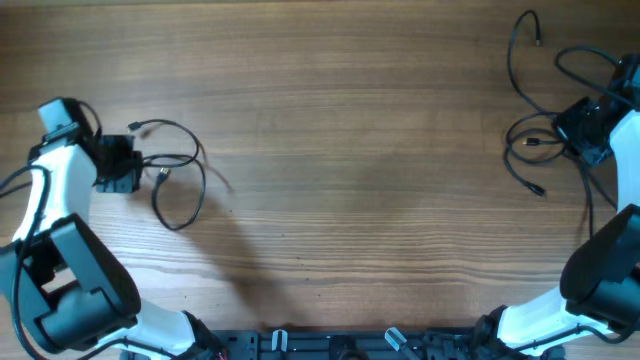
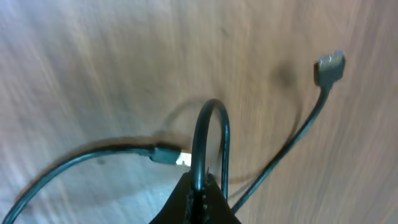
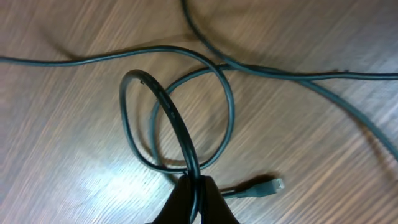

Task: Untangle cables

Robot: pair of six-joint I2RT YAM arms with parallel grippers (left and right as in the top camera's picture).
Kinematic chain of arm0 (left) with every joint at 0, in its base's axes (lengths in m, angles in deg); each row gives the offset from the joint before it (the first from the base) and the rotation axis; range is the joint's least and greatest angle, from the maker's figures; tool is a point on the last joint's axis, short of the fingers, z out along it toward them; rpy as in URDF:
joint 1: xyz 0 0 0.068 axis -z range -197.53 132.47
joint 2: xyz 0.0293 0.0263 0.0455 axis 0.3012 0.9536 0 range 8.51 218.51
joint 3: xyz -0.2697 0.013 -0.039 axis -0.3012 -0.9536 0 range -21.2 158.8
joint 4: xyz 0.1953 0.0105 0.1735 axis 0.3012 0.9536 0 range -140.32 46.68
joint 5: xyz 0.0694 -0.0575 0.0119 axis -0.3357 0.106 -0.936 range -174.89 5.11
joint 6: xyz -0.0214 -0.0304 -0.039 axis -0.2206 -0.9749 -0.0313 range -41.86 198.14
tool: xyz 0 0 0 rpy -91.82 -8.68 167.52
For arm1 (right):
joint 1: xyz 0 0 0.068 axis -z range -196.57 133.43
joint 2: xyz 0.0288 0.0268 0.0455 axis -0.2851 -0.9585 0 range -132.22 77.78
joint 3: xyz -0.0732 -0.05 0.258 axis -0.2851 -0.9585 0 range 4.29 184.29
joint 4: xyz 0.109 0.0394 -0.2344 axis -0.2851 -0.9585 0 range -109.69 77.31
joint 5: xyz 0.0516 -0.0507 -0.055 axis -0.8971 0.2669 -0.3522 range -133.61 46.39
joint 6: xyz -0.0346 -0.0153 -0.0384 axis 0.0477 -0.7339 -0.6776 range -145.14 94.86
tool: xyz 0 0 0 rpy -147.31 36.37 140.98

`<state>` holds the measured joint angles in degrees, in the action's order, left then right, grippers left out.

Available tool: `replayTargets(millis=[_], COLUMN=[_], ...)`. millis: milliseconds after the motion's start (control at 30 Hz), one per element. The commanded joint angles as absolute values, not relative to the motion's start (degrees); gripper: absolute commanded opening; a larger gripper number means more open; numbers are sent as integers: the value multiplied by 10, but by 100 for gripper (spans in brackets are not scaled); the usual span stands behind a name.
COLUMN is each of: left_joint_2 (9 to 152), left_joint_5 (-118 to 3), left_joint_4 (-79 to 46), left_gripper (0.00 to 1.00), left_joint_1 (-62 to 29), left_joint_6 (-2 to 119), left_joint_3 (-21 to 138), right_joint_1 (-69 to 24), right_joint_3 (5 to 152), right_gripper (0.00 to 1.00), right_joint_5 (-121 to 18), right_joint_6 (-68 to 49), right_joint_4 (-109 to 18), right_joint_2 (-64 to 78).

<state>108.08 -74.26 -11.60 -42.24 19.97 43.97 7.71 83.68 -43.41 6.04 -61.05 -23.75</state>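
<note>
One thin black cable (image 1: 182, 200) lies looped on the wooden table at the left. My left gripper (image 1: 138, 162) is shut on it. In the left wrist view a bend of this cable (image 2: 214, 118) rises out of the shut left gripper (image 2: 203, 186), with a silvery plug (image 2: 330, 66) up right and a second plug (image 2: 169, 155) at the left. More black cables sprawl at the far right. My right gripper (image 1: 566, 128) is shut on one of them. In the right wrist view its loop (image 3: 177, 115) leaves the right gripper (image 3: 196, 184), and a small plug (image 3: 264, 186) lies beside the fingers.
The left and right cables lie far apart, with bare wooden table (image 1: 370, 170) between them. The arms' bases and a black rail (image 1: 330, 345) line the near edge. The right cables run close to the table's right edge (image 1: 630, 70).
</note>
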Motion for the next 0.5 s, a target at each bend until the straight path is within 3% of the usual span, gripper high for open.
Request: replayTargets(millis=[0, 133, 267, 400, 433, 467], left_joint_2=[1087, 1087, 1087, 1087, 1087, 1087], left_joint_5=[-716, -679, -676, -676, -676, -676], left_joint_4=[-146, -204, -243, -276, -281, -284], left_gripper=[4, 4, 4, 4, 4, 4], left_joint_1=[-361, -276, -194, -116, -104, -95], left_joint_6=[244, 329, 401, 405, 405, 405], left_joint_3=[433, 433, 433, 433, 433, 433], right_joint_1=[65, 57, 58, 58, 58, 58], right_joint_3=[826, 795, 777, 774, 778, 784], right_gripper=[4, 4, 4, 6, 17, 52], right_joint_5=[-454, -470, -319, -305, -305, -308], right_joint_6=[39, -25, 78, 59, 51, 37], right_joint_4=[-590, -554, -575, -547, -547, -550], right_joint_2=[-245, -248, -252, -253, -253, -253])
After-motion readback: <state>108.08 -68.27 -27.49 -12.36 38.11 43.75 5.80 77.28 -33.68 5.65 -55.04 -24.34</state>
